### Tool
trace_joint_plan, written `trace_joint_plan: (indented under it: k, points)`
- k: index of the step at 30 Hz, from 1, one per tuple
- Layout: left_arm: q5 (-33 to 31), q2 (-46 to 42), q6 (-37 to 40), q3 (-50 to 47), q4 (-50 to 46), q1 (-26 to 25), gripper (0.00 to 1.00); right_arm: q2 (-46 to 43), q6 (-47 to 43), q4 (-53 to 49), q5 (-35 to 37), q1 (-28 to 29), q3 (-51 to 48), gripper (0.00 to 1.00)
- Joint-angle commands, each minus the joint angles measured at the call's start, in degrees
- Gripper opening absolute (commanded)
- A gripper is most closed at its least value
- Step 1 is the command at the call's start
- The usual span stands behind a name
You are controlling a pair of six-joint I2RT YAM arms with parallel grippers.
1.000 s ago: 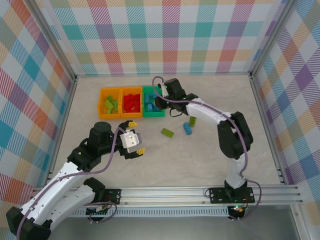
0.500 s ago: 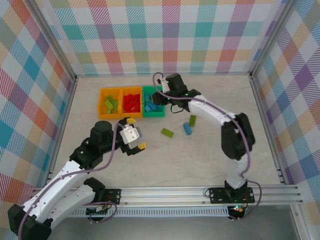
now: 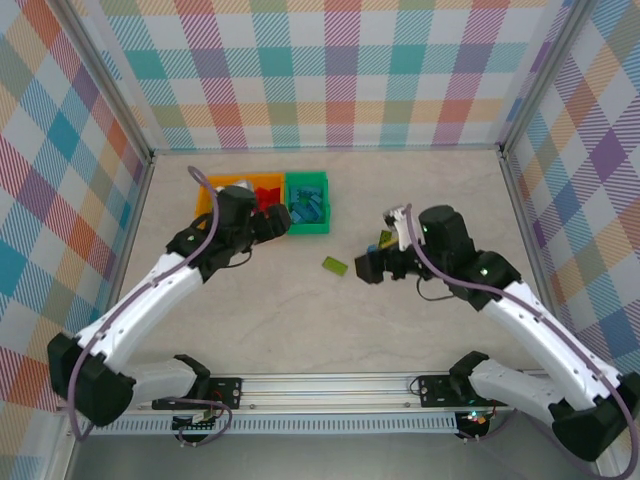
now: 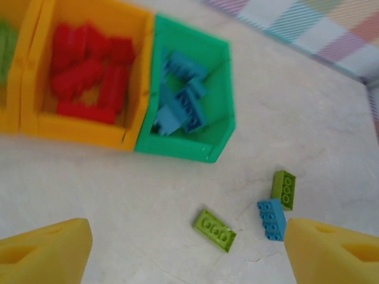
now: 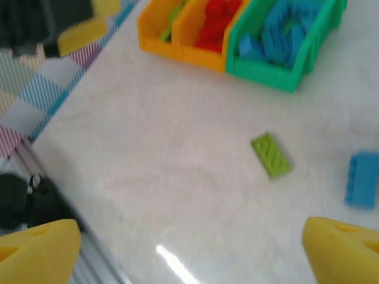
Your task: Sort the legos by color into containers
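Top external view, working up from the bottom edge: my right gripper (image 3: 375, 265) sits right of centre above the table (image 3: 300, 320). On its wrist camera the yellow fingertips (image 5: 38, 248) are spread to the two lower corners with nothing between them, so that claw is open and empty. Just left of it a flat lime brick (image 3: 334, 265) lies loose on the table. The left wrist camera shows that brick at lower centre, with a blue brick (image 4: 272, 219) to its right and a second lime brick (image 4: 284, 189) just beside the blue one.

Higher in the overhead frame, my left gripper (image 3: 272, 220) hangs over the front of the bins, its jaws wide apart and holding nothing. The three bins stand in a touching row upper left of centre. The green bin (image 3: 307, 230) holds blue bricks (image 4: 183, 100), the middle orange bin (image 4: 83, 131) holds red bricks (image 4: 89, 77), and the left orange bin (image 5: 155, 44) holds lime bricks (image 4: 5, 44).
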Motion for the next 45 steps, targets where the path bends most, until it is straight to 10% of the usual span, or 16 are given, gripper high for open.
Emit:
trace_joint_plan:
  k: [1,10,25,37,45]
  points:
    - [-3.78,6.28,-23.6,3.24,-6.33,-5.36,0.86,-1.22,4.35,-10.61,-4.54,-0.01,-2.49,1.0]
    - [1.48,28.18,-42.04,13.45,-4.84,-13.56,0.88,-0.74,4.03,-14.7,-2.36,0.0,-3.75,1.0]
    - [7.57,49.69,-44.27,26.36,-11.09,-13.97,0.78,-5.74,4.13,-14.82,-1.34,0.0,-5.72,1.0]
    - [7.32,49.68,-40.52,24.42,-12.68,-13.71,0.35,-6.17,5.28,-13.57,-0.36,0.0,-4.67,1.0]
    - [5.08,39.78,-31.79,20.19,-9.0,-12.07,0.28,-7.76,7.41,-8.23,-2.85,0.0,-5.85,1.0]
